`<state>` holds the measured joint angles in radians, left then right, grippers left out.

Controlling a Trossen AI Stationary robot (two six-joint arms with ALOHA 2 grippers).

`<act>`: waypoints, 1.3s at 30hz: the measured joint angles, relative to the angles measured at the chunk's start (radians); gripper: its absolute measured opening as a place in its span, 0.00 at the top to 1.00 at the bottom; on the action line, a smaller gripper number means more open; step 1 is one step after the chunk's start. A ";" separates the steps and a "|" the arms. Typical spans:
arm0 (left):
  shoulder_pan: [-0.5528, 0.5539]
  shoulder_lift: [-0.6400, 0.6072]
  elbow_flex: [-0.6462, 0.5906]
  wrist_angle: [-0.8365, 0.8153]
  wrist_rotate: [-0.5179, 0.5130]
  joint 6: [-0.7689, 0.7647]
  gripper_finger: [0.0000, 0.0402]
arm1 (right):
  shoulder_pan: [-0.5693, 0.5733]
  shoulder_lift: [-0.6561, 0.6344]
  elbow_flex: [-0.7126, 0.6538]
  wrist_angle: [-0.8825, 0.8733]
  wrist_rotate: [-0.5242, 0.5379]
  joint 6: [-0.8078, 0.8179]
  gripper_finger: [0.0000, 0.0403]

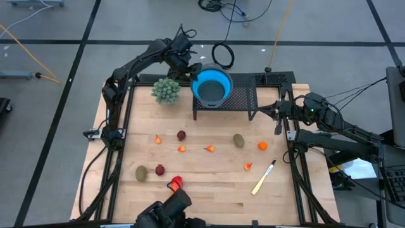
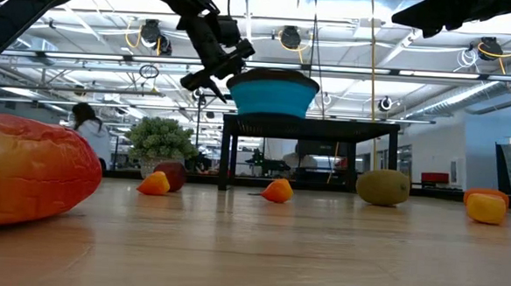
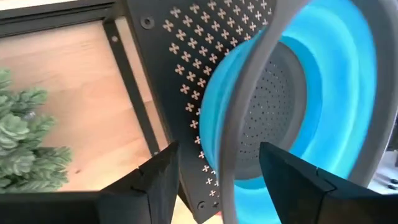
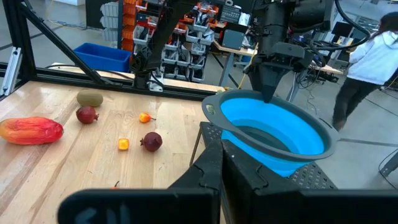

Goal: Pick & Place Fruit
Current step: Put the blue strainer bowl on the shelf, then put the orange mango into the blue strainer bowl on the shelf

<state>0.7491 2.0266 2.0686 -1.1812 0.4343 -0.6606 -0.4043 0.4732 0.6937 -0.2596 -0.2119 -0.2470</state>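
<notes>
The fruit lies scattered on the wooden table: a red-yellow oblong [image 1: 176, 183] at the near edge, brown-olive ovals [image 1: 238, 140] [image 1: 141, 172], dark red balls [image 1: 181, 135] [image 1: 159, 169] and tiny orange bits [image 1: 209, 149]. A blue bowl [image 1: 212, 87] with a grey rim stands on a black perforated stand [image 1: 245, 98] at the far side. My left gripper [image 3: 224, 180] is open at the bowl's left rim [image 3: 239, 124], with one finger inside the rim and one outside, not touching. My right gripper [image 4: 221, 163] is shut and waits by the stand's right end.
A green bushy plant [image 1: 166, 90] stands just left of the stand, close to my left arm. A pale knife [image 1: 263, 177] lies near the table's right near corner. A black frame [image 1: 292, 149] borders the table. A person [image 4: 373, 53] walks in the room beyond.
</notes>
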 joint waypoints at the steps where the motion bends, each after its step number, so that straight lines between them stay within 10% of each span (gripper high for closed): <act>1: 0.005 0.000 0.000 -0.005 0.002 0.001 0.47 | 0.000 0.000 0.000 0.000 0.000 0.000 1.00; 22: 0.060 -0.096 0.001 -0.061 0.031 0.058 0.56 | 0.000 0.000 0.000 0.000 0.001 0.000 1.00; 39: -0.111 -0.394 0.001 -0.376 -0.317 0.064 0.56 | 0.000 0.000 0.000 0.000 0.001 0.004 1.00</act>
<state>0.6383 1.6327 2.0697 -1.5568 0.1175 -0.5971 -0.4046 0.4728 0.6937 -0.2592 -0.2111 -0.2432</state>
